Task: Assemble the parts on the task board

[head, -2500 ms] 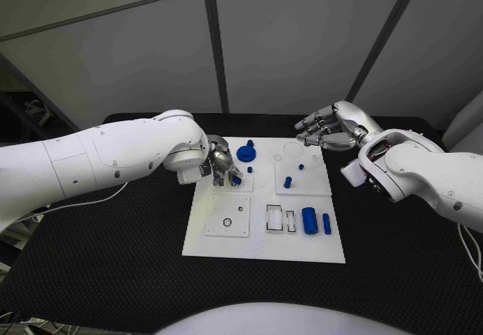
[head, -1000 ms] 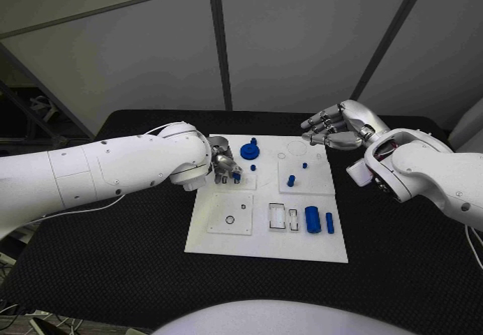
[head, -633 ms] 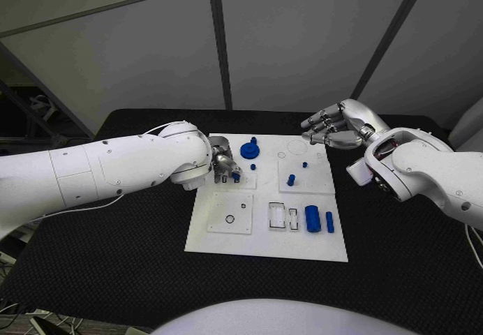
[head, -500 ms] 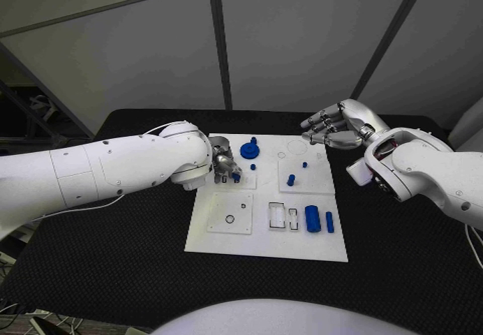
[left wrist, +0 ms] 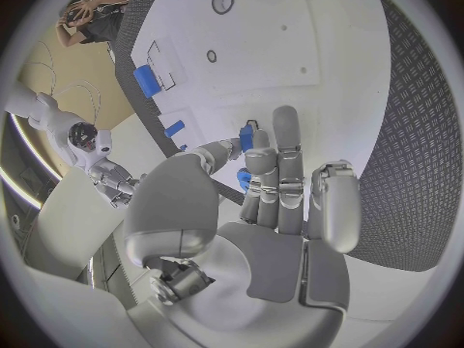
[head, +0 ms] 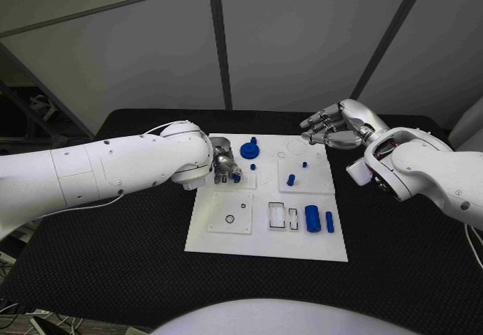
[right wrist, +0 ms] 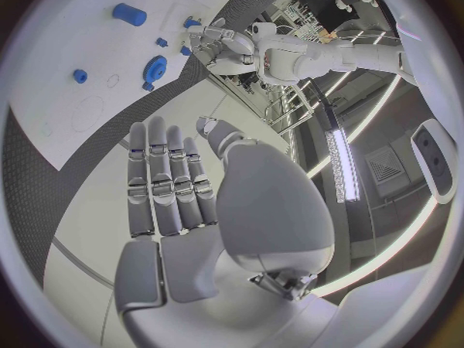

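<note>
Left hand (head: 223, 167) seems to pinch a small blue part (head: 236, 177) upright, fingertips down, over the task board (head: 266, 244) near its far left corner, the nearer hand by far. Right hand (head: 337, 126) hovers spread and empty beyond the board's far right corner.

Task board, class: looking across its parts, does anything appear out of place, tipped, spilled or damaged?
Nothing stands out. The task board lies flat and square; two blue cylinders lie side by side, and the left hand holds a small blue part.
</note>
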